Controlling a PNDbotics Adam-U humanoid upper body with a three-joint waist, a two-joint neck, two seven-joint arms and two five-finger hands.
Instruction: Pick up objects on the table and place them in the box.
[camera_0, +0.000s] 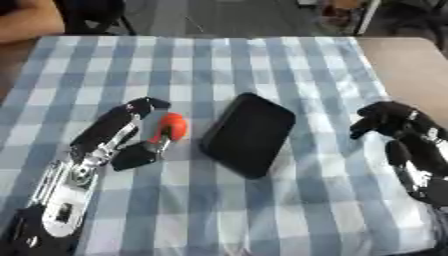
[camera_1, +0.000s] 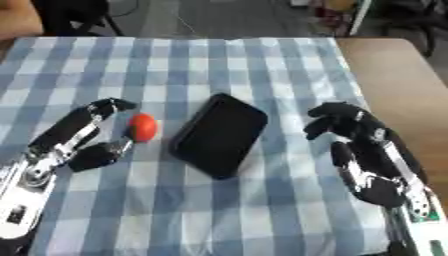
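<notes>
Both forearms enter from the lower corners over the blue-and-white checked cloth covering the worktop. Left hand is held flat-ish low over the cloth, fingers extended, thumb spread out to the side; an orange ball sits in the gap between thumb and fingers, touching or nearly touching the thumb. Black box lies just right of the ball, mid-cloth, set diagonally. Right hand is well apart to the right of the box, fingers curled downward, holding nothing.

A blue-and-white checked cloth covers the table. Bare brown tabletop shows along the cloth's right edge. Grey floor lies beyond.
</notes>
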